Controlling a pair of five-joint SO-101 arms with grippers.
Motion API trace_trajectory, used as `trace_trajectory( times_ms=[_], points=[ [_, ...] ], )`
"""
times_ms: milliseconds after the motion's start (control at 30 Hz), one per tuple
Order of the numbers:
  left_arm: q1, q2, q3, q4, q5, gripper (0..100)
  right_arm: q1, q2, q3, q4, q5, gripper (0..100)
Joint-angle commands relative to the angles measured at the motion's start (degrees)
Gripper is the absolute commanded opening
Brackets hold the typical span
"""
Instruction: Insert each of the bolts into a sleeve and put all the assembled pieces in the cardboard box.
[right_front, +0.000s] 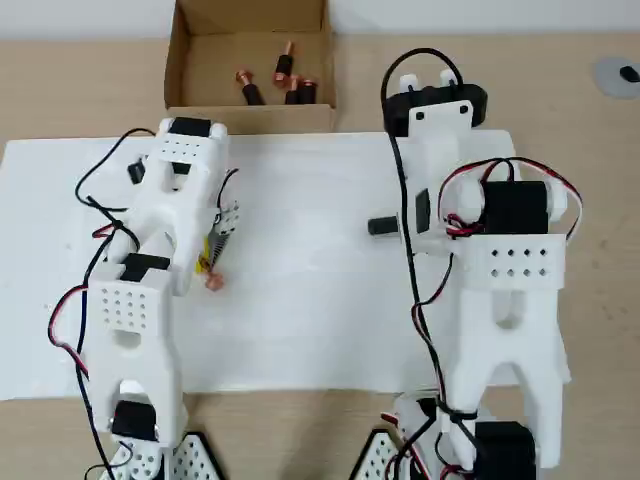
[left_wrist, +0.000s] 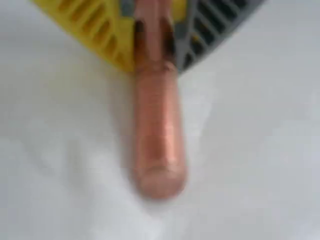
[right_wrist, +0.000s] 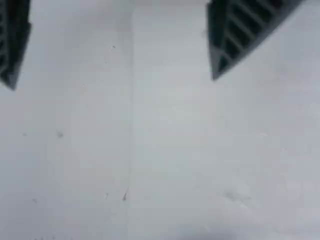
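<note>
My left gripper is clamped on a copper bolt, which sits between the yellow finger and the grey finger and sticks out past their tips; from the high view I see that bolt low over the white sheet, at the sheet's left part beside the left arm; whether its end touches the sheet I cannot tell. My right gripper has its claw spread wide with nothing between the dark fingers, only bare white sheet below. The cardboard box stands on the wooden table just past the far edge of the sheet, nearer the left arm's side; inside it lie the assembled pieces, copper bolts seated in black sleeves, grouped toward the near wall of the box; I count about four, though the ones at the right overlap and I cannot separate them surely.
</note>
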Motion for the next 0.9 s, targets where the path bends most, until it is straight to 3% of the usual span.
trace_trajectory(
  times_ms=[0,500,733,867],
  points=[
    [-1.3,-1.1,-4.6,1.8,-19.5,1,0.5,-2.1,-0.3,-0.6,0.4,29.1],
    [-0.3,-38.1,-1.8,1.7,-78.2,1,0.5,-2.1,-0.3,-0.6,0.3,29.0],
    [0.4,-55.5,12.5,1.6,-112.2,1,0.5,-2.1,-0.3,-0.4,0.4,29.0],
    [0.4,-58.7,20.2,1.5,-119.8,1,0.5,-2.1,0.0,-0.4,0.4,29.0]
  ],
)
